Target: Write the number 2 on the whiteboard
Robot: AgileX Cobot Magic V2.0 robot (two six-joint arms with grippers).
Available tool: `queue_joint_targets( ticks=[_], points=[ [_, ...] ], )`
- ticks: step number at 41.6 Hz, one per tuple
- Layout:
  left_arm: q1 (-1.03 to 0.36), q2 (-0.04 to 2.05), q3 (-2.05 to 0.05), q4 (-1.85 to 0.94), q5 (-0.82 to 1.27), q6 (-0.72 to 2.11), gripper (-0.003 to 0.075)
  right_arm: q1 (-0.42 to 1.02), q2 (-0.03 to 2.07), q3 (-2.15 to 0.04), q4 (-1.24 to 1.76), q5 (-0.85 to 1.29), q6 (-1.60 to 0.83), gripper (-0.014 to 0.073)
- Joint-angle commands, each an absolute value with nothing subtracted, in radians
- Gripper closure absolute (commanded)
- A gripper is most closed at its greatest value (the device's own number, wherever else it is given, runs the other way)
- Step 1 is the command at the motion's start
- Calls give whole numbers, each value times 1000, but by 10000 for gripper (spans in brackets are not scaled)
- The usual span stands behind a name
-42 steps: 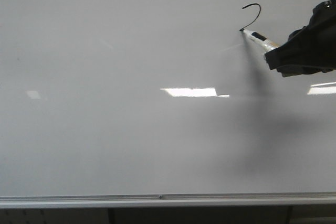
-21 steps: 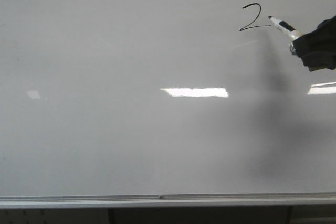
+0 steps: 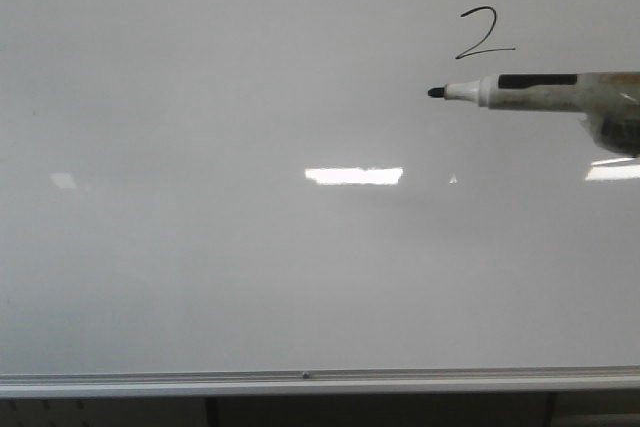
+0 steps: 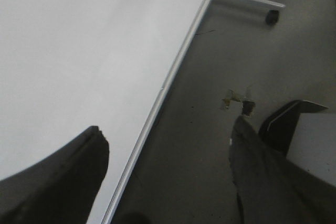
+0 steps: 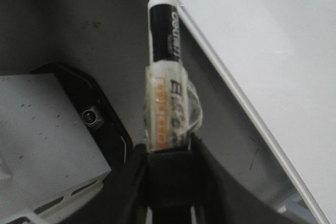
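Front view: number 2 [image 3: 486, 33] sat complete, upper right on the whiteboard [image 3: 200, 247] | marker [image 3: 530, 92] just below it, tip off the board, likely avoiding smears | right gripper [image 5: 168, 153] clamped the marker | left gripper [image 4: 168, 171] gaped, holding nothing.

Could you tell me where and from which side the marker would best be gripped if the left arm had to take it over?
Grip the marker on its bare barrel near the black label band, between the felt tip and the right gripper. It lies roughly level in the front view, tip pointing left, so come from the tip side with open jaws straddling the barrel.
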State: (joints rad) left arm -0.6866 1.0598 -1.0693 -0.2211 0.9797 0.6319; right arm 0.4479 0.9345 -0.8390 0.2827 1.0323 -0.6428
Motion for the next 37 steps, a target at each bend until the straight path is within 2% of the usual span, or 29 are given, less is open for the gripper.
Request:
queue_joint_targets(
  ticks=[1, 10, 16, 24, 27, 33, 37],
  points=[
    [-787, 1108, -1146, -250, 947, 648, 241, 493, 912, -883, 360, 1069, -727, 662],
    [-1013, 1295, -1270, -250, 940, 668, 241, 557, 912, -889, 444, 1072, -769, 662],
    [-1065, 1394, -1307, -254, 929, 669, 241, 557, 912, -889, 449, 1056, -772, 662],
    [-1067, 1446, -1308, -277, 897, 669, 250, 557, 912, -889, 449, 1054, -772, 662],
    [-1067, 1446, -1308, -277, 897, 669, 304, 557, 912, -889, 449, 1055, -772, 662],
    [-1067, 1446, -1308, -277, 897, 669, 507, 557, 912, -889, 449, 1058, -772, 662],
    [-1067, 1446, -1308, -277, 897, 669, 612, 557, 912, -889, 449, 1058, -772, 660]
  ],
)
